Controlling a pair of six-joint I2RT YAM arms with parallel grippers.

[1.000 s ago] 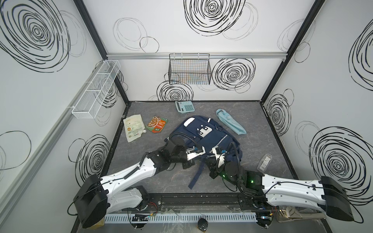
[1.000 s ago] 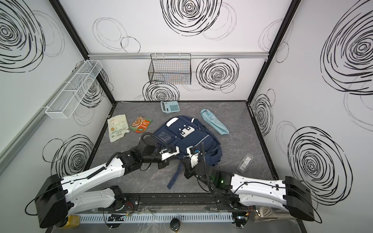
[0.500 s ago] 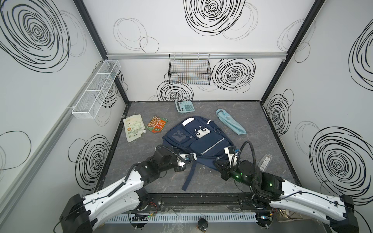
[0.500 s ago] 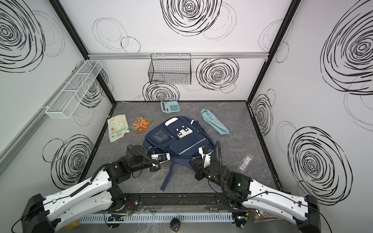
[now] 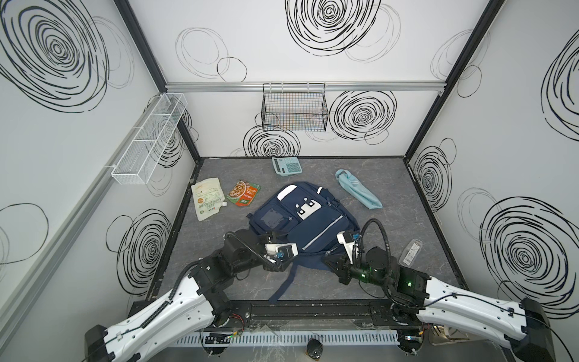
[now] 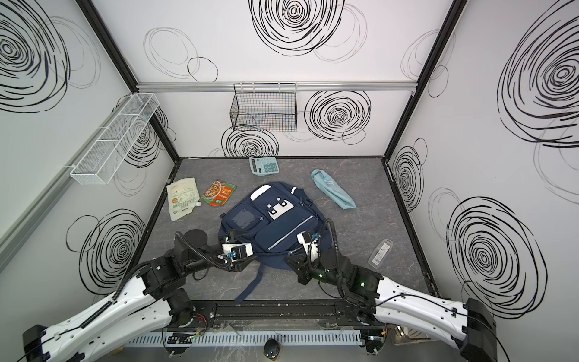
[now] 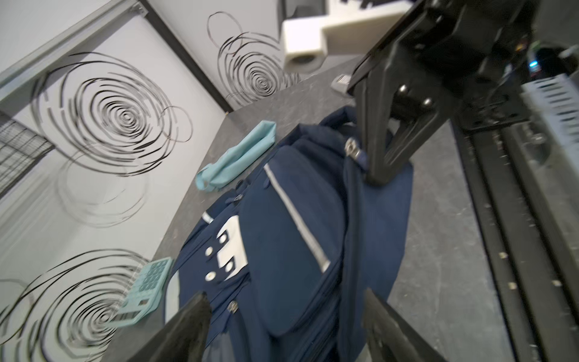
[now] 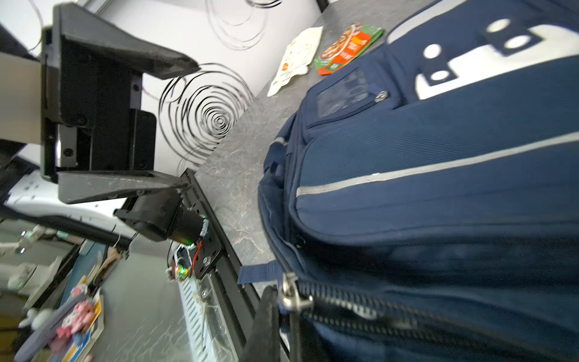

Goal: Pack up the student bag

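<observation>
Navy student bag (image 5: 308, 224) lies flat, contents hidden; right gripper (image 7: 379, 173) pinches its zip pull (image 7: 353, 149), left gripper (image 8: 189, 126) fingers spread.

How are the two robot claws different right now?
The left gripper is open, holding nothing; the right gripper is shut on the zipper pull of the student bag. The left gripper hangs clear of the fabric; the right gripper touches it. Both are black and sit by the bag's near edge.

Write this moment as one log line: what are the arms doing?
left gripper: open, empty, by student bag | right gripper: shut on zip pull | student bag: flat, face up | calculator, umbrella: outside it
</observation>
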